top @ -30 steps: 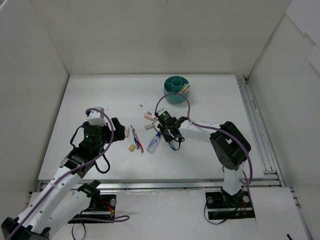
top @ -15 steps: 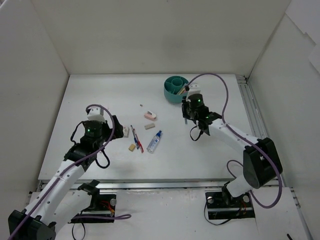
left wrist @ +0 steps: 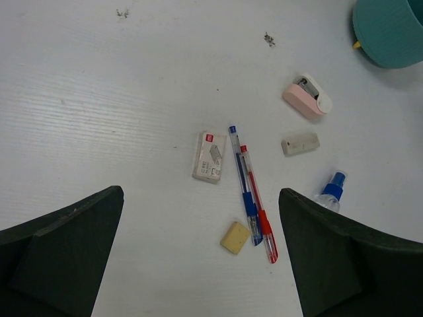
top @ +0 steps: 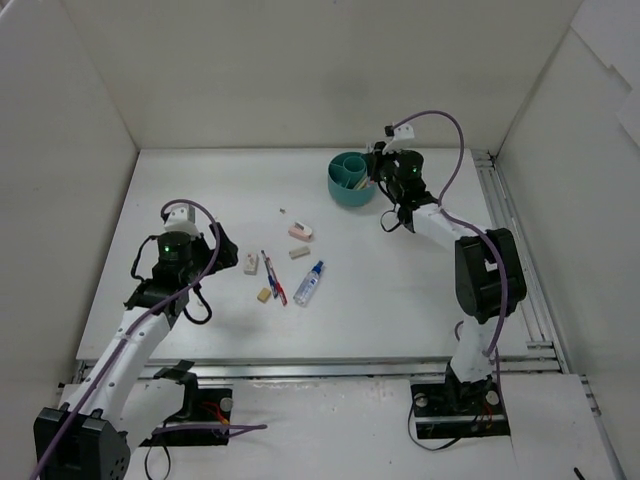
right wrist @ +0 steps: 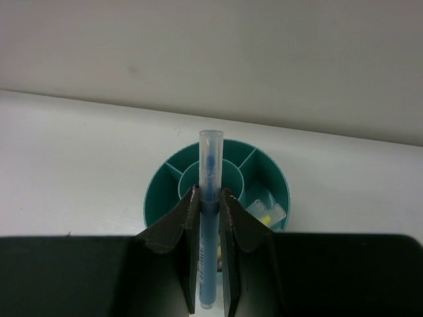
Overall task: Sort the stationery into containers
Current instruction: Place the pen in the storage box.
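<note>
The teal cup stands at the back of the table. My right gripper is shut on a blue pen with a clear cap, held upright right beside the cup's rim, cap end up. Capped markers lie in the cup's right compartment. My left gripper is open above the table. Below it lie a white eraser, a blue pen, a red pen and a tan eraser. Farther off are a pink stapler, a small whitish eraser and a blue-capped tube.
White walls close in the table on three sides. A metal rail runs along the right edge. The right arm's purple cable loops above the cup. Dark specks mark the table surface near the pink stapler.
My right gripper has travelled from the middle of the table back to the teal cup, carrying the blue pen. My left arm has drawn slightly left, still open.
</note>
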